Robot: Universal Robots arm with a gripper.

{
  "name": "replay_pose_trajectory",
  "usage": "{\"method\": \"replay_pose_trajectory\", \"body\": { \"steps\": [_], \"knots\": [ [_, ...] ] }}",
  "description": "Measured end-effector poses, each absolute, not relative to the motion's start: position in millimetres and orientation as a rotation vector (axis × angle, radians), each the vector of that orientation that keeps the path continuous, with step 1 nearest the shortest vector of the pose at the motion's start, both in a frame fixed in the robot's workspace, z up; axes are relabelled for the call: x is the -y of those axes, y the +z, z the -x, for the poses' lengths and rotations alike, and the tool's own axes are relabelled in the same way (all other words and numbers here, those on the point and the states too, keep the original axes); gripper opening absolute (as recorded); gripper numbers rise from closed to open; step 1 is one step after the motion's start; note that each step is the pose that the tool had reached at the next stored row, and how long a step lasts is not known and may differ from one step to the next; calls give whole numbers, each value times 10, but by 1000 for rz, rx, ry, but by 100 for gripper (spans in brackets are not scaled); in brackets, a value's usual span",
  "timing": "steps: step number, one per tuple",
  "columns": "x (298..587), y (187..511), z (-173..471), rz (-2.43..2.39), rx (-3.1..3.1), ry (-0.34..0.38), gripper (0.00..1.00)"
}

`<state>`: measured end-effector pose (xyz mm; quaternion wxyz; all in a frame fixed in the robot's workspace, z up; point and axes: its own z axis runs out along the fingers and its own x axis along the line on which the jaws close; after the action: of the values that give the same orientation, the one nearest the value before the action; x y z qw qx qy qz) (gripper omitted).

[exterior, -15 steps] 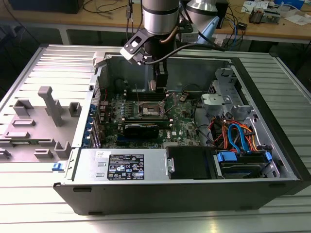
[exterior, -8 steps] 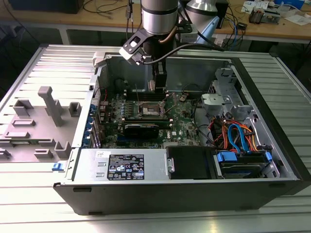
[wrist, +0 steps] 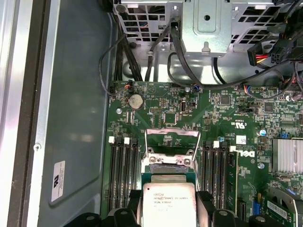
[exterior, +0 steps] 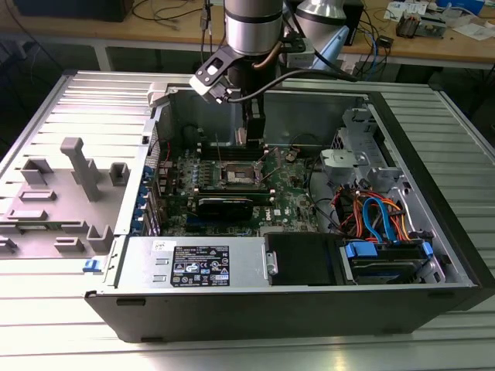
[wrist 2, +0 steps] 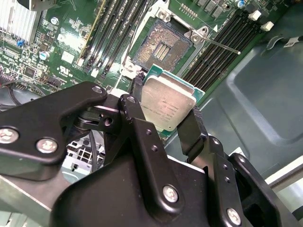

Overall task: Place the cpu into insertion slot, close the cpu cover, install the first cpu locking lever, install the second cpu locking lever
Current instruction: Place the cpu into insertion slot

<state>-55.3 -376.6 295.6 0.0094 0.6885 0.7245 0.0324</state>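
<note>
Just short of the insertion slot [wrist 2: 163,42], in the second wrist view, the cpu [wrist 2: 168,106] is clamped by two opposite edges between the black fingers [wrist 2: 189,135] of the gripper [wrist 2: 165,108]. Its metal top faces the camera. It is clear of the socket's bare contact field and not yet seated. The exposed field is the main hazard: a chip lowered skewed or off-centre would probably land an edge on the dark rim or scrape the contacts. A slip in so narrow an edge grip would likely drop it askew. A thin locking lever [wrist 2: 222,46] lies swung out beside the slot, across the memory slots [wrist 2: 215,45]. In the first wrist view the cpu cover [wrist: 171,133] stands hinged up on the far side of the socket, its window open. A path that drifts toward this raised frame could catch the chip or a finger on it, and a knock might tip the frame down over the empty socket. In the exterior view the arm [exterior: 251,31] descends almost vertically into the open computer case [exterior: 402,166]. Its wrist points down and the tool sits low over the motherboard [exterior: 290,201], near the socket and close to the case's far wall.
</note>
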Motion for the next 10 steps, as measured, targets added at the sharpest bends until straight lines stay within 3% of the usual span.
{"method": "replay_pose_trajectory", "body": {
  "steps": [10],
  "knots": [
    [3766,2745,566,-2215,-2197,100,55]
  ]
}}
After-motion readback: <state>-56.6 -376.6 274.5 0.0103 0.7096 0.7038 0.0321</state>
